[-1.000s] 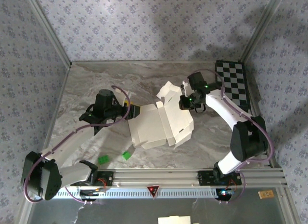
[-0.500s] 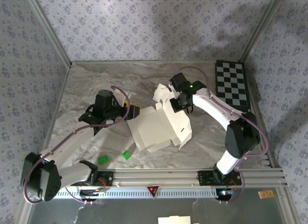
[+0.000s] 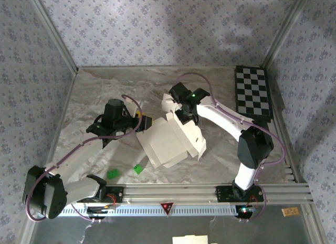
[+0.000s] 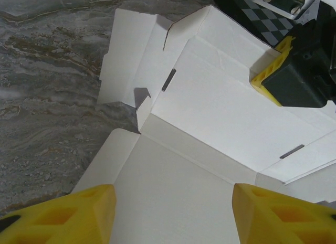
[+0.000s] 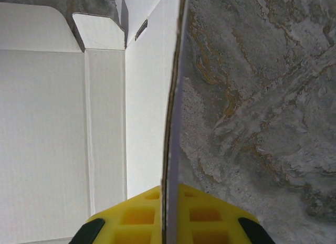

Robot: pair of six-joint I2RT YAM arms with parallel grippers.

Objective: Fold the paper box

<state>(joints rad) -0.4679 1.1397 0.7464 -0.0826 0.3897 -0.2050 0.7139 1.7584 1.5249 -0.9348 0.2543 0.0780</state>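
The right gripper (image 5: 170, 204) is clamped on a thin upright panel of the paper box (image 3: 168, 141), yellow fingers (image 5: 231, 218) on either side of the cardboard edge, with bare marbled worktop (image 3: 100, 92) just beyond that panel. Its arm bends leftward from the near right corner to the box's far end. The left gripper (image 4: 173, 218) stands with jaws apart over a flat panel at the box's left edge, its arm stretched from the near left corner. The box lies mid-worktop, partly unfolded, with open room toward the far and left edges. The checkerboard (image 3: 253, 92) sits at the far right corner, and green bits (image 3: 113, 174) lie by the near edge. Since a second ago the right arm has swung left, away from the checkerboard, and the box has turned and slid leftward. The left arm has barely moved.
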